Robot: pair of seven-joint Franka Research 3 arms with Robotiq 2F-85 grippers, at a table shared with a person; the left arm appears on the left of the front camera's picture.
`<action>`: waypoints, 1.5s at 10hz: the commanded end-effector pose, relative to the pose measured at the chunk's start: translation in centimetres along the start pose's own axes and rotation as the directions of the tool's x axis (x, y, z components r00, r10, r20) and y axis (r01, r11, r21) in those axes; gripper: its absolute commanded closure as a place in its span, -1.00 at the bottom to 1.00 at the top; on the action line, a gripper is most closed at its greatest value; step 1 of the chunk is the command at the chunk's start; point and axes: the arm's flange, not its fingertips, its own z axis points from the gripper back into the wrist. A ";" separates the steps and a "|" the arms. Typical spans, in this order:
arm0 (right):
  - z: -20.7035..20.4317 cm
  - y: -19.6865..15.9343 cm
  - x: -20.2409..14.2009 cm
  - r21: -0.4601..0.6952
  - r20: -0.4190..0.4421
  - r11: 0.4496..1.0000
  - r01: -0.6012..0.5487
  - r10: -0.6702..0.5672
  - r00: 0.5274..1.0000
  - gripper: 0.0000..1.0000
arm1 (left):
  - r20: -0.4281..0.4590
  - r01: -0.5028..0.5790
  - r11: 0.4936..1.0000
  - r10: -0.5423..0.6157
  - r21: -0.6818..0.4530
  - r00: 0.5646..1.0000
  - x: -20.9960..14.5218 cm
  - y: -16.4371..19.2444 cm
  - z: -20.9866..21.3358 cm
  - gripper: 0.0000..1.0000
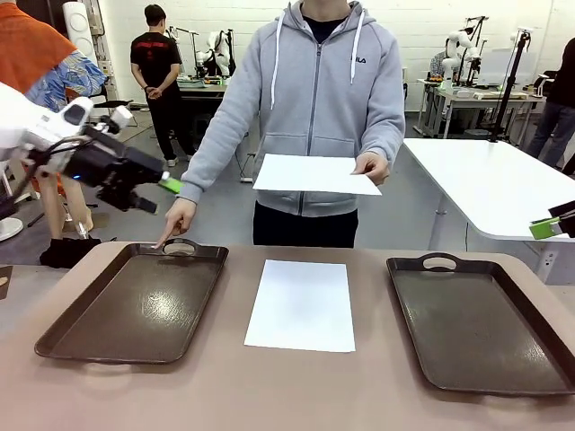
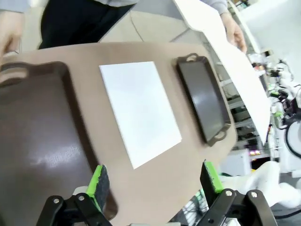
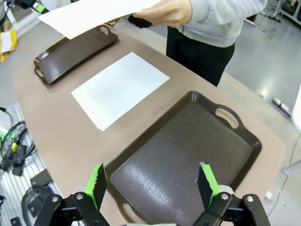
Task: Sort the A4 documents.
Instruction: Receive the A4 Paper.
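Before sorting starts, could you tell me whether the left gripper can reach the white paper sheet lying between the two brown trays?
Probably yes: the open left gripper hovers nearby, the white paper sheet lies uncovered, and the person's pointing hand is at the dark brown left tray.

the front view looks across the brown rounded table [image 1: 296, 395] at the person in a grey hooded top [image 1: 314, 90]. each wrist view tilts down from close above: left over the left dark brown handled tray [image 2: 42, 141], right over the right tray [image 3: 188, 160]. all share the flat white paper sheet [image 1: 301, 305] between.
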 end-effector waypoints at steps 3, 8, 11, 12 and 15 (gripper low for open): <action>-0.2 -0.1 -0.1 0.018 0.009 1.000 -0.002 0.002 1.000 -1.00 | -0.089 -0.153 0.965 0.137 -0.214 0.987 7.0 -1.1 -3.7 -1.00; -0.2 -0.1 -0.1 0.018 0.009 1.000 -0.002 0.002 1.000 -1.00 | -0.212 -0.341 0.879 0.283 -0.333 0.935 10.1 -3.5 -9.0 -1.00; -0.2 -0.1 -0.1 0.018 0.009 1.000 -0.002 0.002 1.000 -1.00 | -0.279 -0.413 0.857 0.334 -0.308 0.900 9.9 -3.4 -13.1 -1.00; -0.2 -0.1 -0.1 0.018 0.009 1.000 -0.002 0.002 1.000 -1.00 | -0.284 -0.427 0.855 0.349 -0.295 0.893 9.6 -3.0 -14.2 -1.00; -0.2 -0.1 -0.1 0.018 0.009 1.000 -0.002 0.002 1.000 -1.00 | -0.347 -0.489 0.767 0.363 -0.416 0.865 9.5 -2.3 -16.0 -1.00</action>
